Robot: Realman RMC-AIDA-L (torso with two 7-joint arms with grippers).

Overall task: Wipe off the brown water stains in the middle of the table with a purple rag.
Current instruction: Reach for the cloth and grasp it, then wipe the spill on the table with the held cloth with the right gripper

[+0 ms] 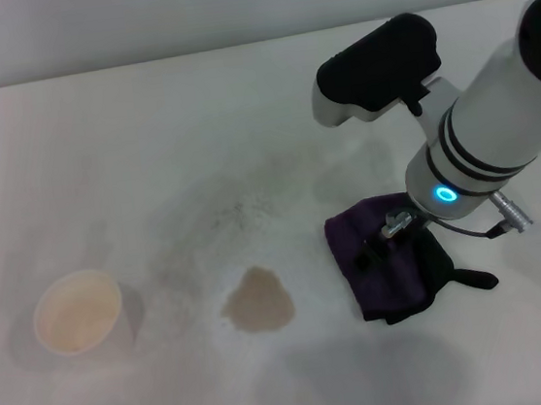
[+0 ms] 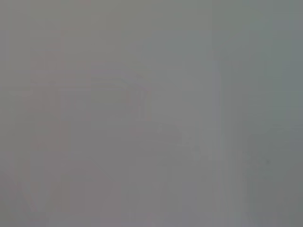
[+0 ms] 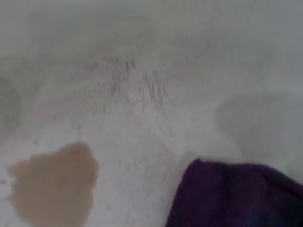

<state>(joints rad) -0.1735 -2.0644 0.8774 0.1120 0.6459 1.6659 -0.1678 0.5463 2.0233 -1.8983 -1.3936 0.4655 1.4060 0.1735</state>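
Note:
The brown water stain [image 1: 257, 302] is a small light-brown blotch in the middle of the white table [image 1: 145, 129]; it also shows in the right wrist view [image 3: 52, 182]. The purple rag [image 1: 386, 272] lies crumpled on the table to the right of the stain, a short gap apart, with a black tab [image 1: 475, 280] sticking out on its right. It also shows in the right wrist view [image 3: 236, 196]. My right gripper [image 1: 403, 251] is down on top of the rag. My left arm is out of view.
A paper cup [image 1: 78, 312] with pale liquid stands at the left of the table. Faint grey speckled smudges [image 1: 223, 218] lie behind the stain, also in the right wrist view [image 3: 132, 85]. The left wrist view shows only a grey blur.

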